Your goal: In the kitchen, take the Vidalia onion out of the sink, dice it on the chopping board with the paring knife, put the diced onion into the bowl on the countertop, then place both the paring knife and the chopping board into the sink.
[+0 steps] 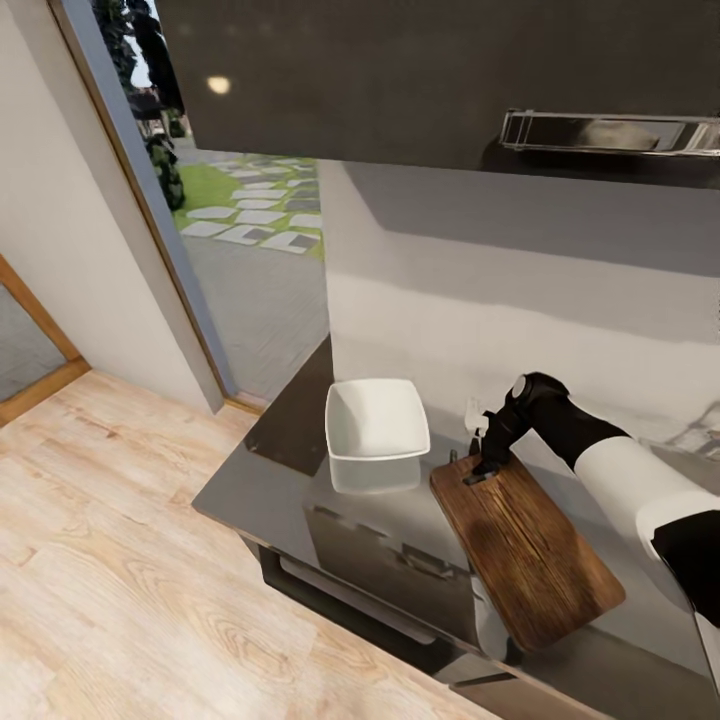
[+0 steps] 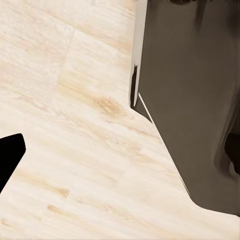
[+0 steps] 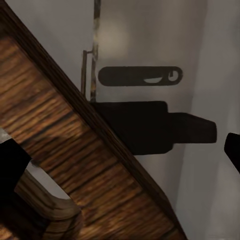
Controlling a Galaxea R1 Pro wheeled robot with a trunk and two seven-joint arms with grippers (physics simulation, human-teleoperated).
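Note:
The dark brown chopping board (image 1: 530, 550) lies slantwise on the glossy grey countertop (image 1: 270, 480), its near corner close to the front edge. The white bowl (image 1: 376, 418) stands empty just left of the board's far end. My right gripper (image 1: 484, 465) is down at that far end, by the handle slot (image 3: 45, 192). In the right wrist view the right gripper (image 3: 120, 157) is open, one finger (image 3: 10, 165) over the chopping board (image 3: 60, 125) and the other past its edge. A black fingertip (image 2: 10, 155) of the left gripper hangs over the floor. Onion, paring knife and sink are out of view.
A dark wall cabinet with a chrome handle (image 1: 610, 130) hangs over the counter, in front of a pale wall (image 1: 520, 300). Left of the counter is a glass door (image 1: 240, 230) and light wood floor (image 1: 110, 580). A dark base cabinet front (image 2: 200, 100) stands beside the left arm.

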